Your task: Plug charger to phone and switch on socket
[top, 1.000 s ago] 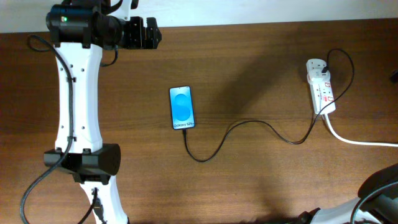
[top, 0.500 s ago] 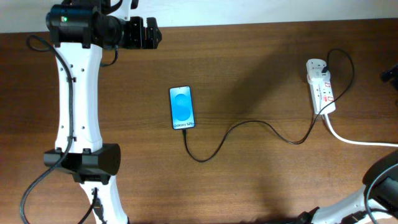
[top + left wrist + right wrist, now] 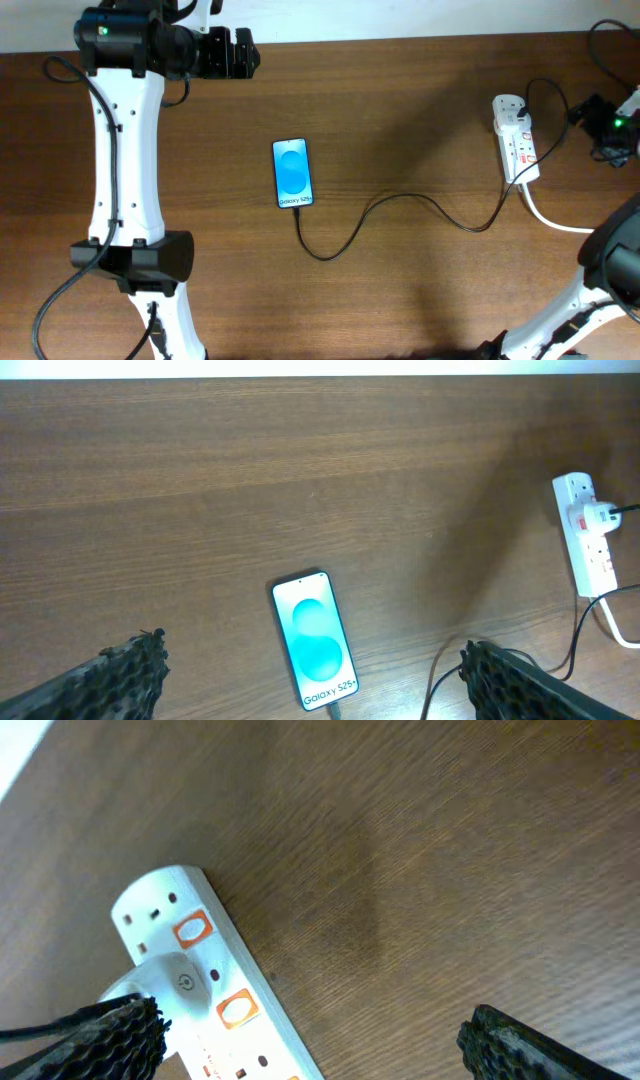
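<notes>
Phone (image 3: 292, 173): slim, screen lit blue (black "Galaxy S25+" text), flat on mid surface (image 3: 400, 90). Charger (image 3: 400, 198): thin black cable, from phone's near edge right to socket (image 3: 516, 138), a white strip with red-marked switches, far right. Left hand (image 3: 312, 655): raised far left, fingers apart. Right hand (image 3: 310, 1022): above socket's right side, fingers apart.

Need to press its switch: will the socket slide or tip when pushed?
Lying flat and long, the socket probably won't tip. It looks light on the smooth table, so it may slide; its thick cord might resist.
</notes>
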You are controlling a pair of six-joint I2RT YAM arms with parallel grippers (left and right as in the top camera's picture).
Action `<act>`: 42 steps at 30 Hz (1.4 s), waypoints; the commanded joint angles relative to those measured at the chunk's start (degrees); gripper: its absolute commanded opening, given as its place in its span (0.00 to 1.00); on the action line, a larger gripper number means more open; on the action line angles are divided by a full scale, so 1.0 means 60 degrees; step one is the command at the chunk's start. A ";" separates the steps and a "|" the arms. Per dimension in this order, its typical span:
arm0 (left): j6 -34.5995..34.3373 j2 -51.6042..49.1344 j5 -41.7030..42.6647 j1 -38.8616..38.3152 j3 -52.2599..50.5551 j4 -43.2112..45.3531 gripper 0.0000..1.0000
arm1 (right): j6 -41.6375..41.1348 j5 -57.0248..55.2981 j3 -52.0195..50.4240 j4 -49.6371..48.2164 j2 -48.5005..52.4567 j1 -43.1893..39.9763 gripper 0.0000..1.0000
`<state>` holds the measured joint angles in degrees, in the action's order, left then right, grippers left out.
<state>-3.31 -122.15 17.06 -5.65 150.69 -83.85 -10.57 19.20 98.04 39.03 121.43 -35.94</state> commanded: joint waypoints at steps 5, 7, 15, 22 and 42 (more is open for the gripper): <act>-0.0055 0.0073 -0.0066 0.0015 0.0069 -0.0007 0.99 | -0.0029 0.0018 0.0036 -0.0007 0.0900 0.0262 0.98; -0.0051 0.0073 -0.0066 0.0015 0.0069 -0.0007 0.99 | -0.0018 0.0015 -0.0004 0.0018 0.1126 0.0364 0.98; -0.0055 0.0073 -0.0066 0.0015 0.0069 -0.0007 0.99 | 0.0335 -0.0579 -0.0062 0.0284 0.1260 0.0761 0.98; -0.0055 0.0073 -0.0066 0.0015 0.0069 -0.0004 0.99 | 0.0335 -0.0816 -0.0066 0.0430 0.1271 0.0936 0.98; -0.0051 0.0073 -0.0066 0.0015 0.0069 -0.0007 0.99 | -0.0361 -0.1235 -0.0051 0.0634 0.1876 0.1140 0.98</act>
<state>-3.31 -122.15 17.06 -5.65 150.69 -83.83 -10.46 13.91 98.26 43.48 128.86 -30.24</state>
